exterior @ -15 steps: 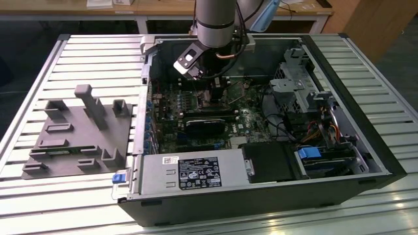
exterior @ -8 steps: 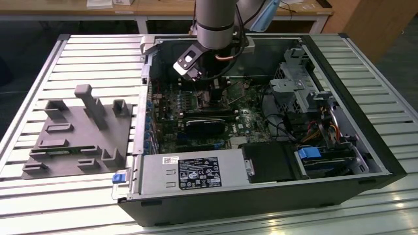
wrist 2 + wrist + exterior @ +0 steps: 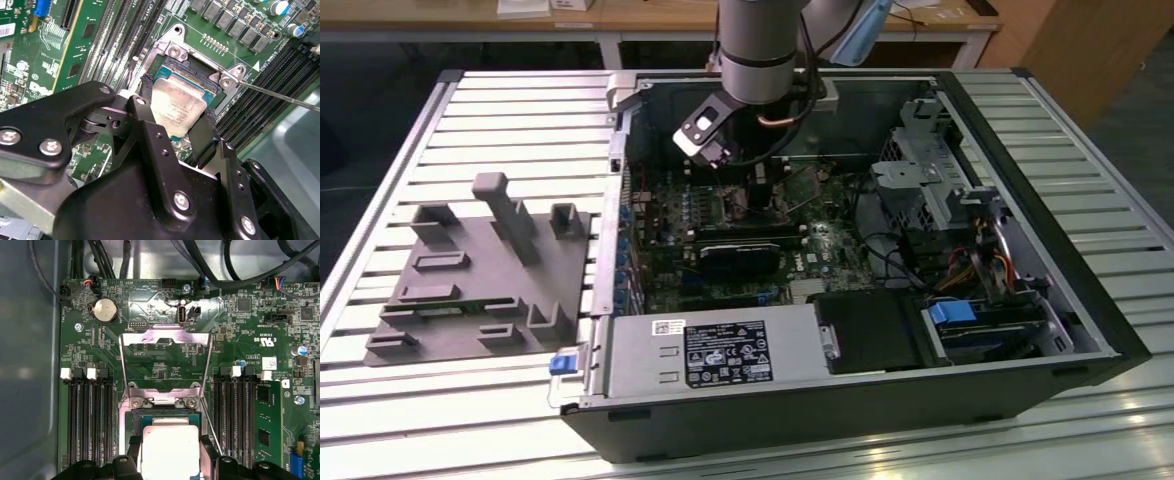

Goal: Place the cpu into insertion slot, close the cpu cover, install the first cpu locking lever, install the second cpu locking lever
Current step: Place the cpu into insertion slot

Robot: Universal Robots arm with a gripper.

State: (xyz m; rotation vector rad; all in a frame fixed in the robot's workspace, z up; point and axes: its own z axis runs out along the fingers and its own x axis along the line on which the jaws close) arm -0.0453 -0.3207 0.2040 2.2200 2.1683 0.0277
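The gripper (image 3: 178, 102) is closed narrowly on the cpu (image 3: 176, 109), which is clamped by two opposite edges between the black fingers (image 3: 204, 134) and held directly over the insertion slot (image 3: 186, 66); whether it is fully seated cannot be told. Just beyond the slot, the cpu cover (image 3: 165, 336) is stood open, with a thin locking lever (image 3: 210, 432) raised beside it. All this is carried on the green motherboard (image 3: 841, 245) inside the open computer case (image 3: 854, 405), laid on its side on a slatted metal table (image 3: 520, 110).
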